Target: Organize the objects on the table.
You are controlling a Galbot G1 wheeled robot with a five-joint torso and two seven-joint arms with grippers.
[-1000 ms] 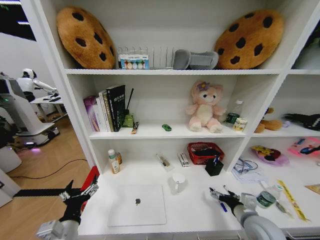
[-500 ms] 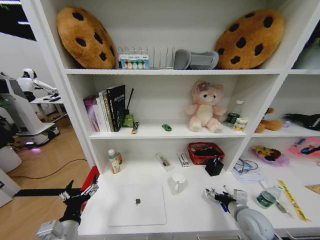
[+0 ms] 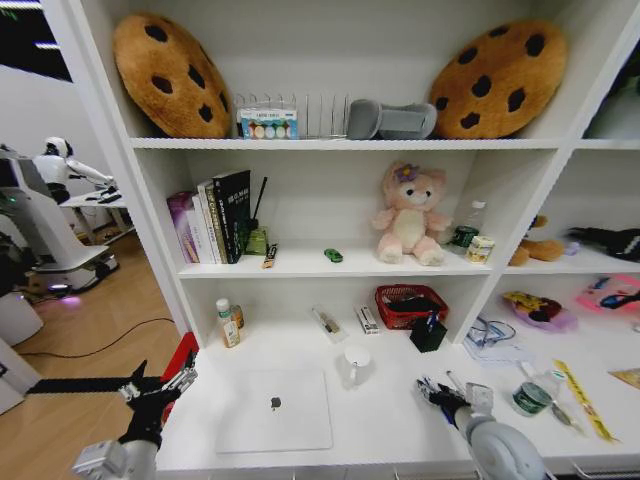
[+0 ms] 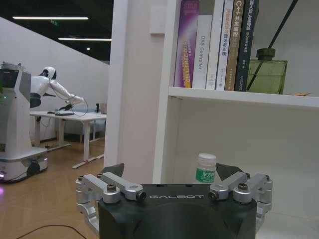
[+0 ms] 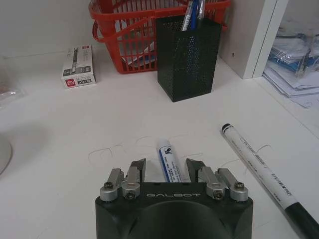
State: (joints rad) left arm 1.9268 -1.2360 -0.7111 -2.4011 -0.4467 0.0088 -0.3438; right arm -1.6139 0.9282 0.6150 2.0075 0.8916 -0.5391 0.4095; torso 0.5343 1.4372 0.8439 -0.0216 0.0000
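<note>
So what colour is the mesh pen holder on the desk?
Black; the right wrist view shows it best.

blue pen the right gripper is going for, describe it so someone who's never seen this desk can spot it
On the long white table, find the black mesh pen cup standing in front of the red basket. Nearer the robot, the blue pen lies flat on the table, its far part between the open fingers of the right gripper. It is shorter, with a blue-printed barrel; the neighbouring white marker is longer and black-capped.
</note>
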